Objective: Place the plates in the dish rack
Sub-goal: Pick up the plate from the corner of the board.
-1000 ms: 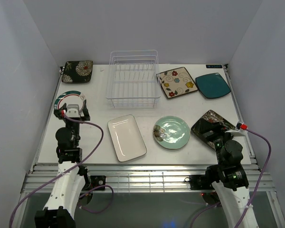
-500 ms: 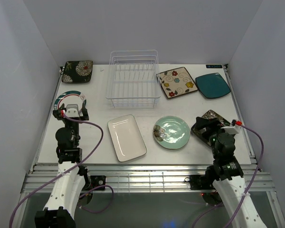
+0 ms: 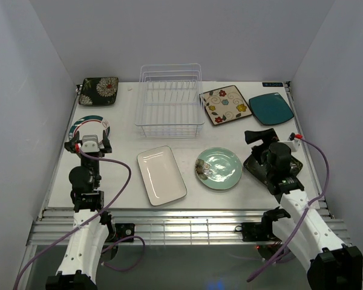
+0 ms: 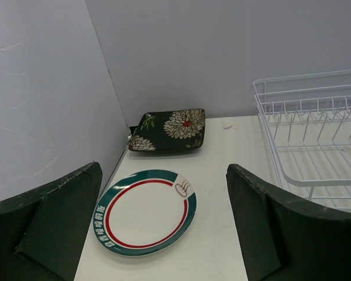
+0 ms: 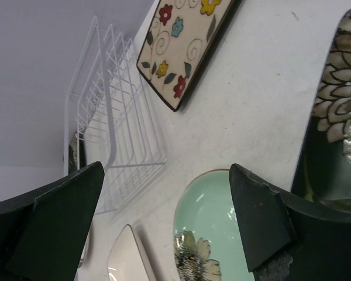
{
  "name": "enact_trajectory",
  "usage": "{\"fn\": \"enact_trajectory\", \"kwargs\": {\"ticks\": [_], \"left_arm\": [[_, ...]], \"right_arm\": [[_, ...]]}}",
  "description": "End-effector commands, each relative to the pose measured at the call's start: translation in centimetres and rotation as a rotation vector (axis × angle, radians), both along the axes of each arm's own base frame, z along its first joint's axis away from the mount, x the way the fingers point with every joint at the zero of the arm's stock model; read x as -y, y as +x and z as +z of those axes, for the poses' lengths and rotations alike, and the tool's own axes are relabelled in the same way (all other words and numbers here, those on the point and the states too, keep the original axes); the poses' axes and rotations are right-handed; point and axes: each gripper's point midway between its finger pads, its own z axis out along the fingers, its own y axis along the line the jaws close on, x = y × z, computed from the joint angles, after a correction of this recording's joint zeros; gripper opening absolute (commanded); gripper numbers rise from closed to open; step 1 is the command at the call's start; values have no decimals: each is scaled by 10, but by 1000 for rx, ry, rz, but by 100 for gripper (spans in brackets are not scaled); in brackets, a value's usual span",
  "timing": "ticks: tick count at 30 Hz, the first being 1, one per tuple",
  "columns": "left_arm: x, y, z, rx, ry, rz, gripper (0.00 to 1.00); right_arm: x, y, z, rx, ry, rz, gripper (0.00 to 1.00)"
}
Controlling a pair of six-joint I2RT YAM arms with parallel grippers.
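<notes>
From where I stand, the white wire dish rack (image 3: 169, 128) sits at the back middle of the table (image 3: 124, 158), and all seven plates lie flat on the tabletop around it. To its left a dark square floral plate (image 3: 100, 90) rests in the far corner, with the round white green-rimmed plate (image 3: 83, 124) just in front of it. To the rack's right are the cream square floral plate (image 3: 225, 104) and, beside that, the teal square plate (image 3: 270, 109). In front of the rack lie the white rectangular plate (image 3: 161, 175) and the round mint-green plate (image 3: 218, 168), with the second dark floral plate (image 3: 253, 165) near the right edge, partly hidden under the right arm. The left gripper (image 3: 89, 141) hangs over the near edge of the green-rimmed plate, its jaws spread wide with nothing between them. The right gripper (image 3: 258, 135) is raised above the far edge of the dark plate, fingers likewise wide apart and gripping nothing.
</notes>
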Motion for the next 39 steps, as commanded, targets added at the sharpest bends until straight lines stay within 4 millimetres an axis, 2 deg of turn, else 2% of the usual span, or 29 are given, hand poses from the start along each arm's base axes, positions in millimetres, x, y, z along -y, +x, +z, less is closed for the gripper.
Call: {"fn": "enact_trajectory", "kwargs": {"ticks": [1, 6, 11, 12, 14, 15, 16, 18, 19, 20, 21, 23, 24, 30, 32, 33, 35, 37, 39], "left_arm": [[-1, -1, 8, 15, 6, 5, 98], [-2, -2, 9, 18, 8, 9, 98], [-1, -4, 10, 24, 11, 5, 98], [0, -4, 9, 23, 15, 0, 98], [2, -5, 10, 28, 18, -8, 98], [2, -5, 9, 26, 20, -9, 98], [3, -5, 10, 31, 21, -11, 98], [3, -6, 10, 31, 21, -13, 98], [3, -5, 10, 31, 23, -15, 98], [3, -6, 10, 30, 23, -14, 98], [4, -5, 9, 28, 22, -17, 98], [3, -6, 10, 31, 23, -17, 98], [3, -6, 10, 30, 24, -17, 98], [5, -5, 8, 27, 26, -23, 98], [5, -5, 8, 26, 26, -26, 98], [5, -5, 8, 27, 25, -25, 98], [5, -5, 8, 26, 26, -26, 98], [5, -5, 8, 26, 28, -25, 98], [5, -5, 8, 27, 27, -26, 98]], "right_arm": [[-5, 26, 48, 94, 96, -37, 93], [-10, 58, 63, 71, 33, -34, 92], [-8, 81, 57, 45, 9, -60, 90], [-6, 89, 47, 21, 11, -66, 90], [-15, 100, 49, 29, 32, -4, 90], [-13, 109, 33, -18, 40, 6, 90], [-23, 114, 37, -18, 75, 65, 90], [-28, 129, 20, -47, 105, 106, 90], [-39, 132, 22, -40, 127, 175, 90], [-41, 137, 18, -40, 130, 195, 90], [-43, 145, 6, -53, 140, 206, 90], [-47, 154, 3, -53, 152, 226, 90], [-47, 159, -8, -73, 149, 221, 90], [-43, 171, -36, -105, 132, 190, 90], [-44, 174, -38, -94, 136, 194, 90], [-44, 175, -47, -110, 144, 189, 90], [-46, 179, -49, -94, 153, 193, 90], [-47, 181, -59, -98, 166, 194, 90], [-49, 186, -59, -49, 173, 202, 90]]}}
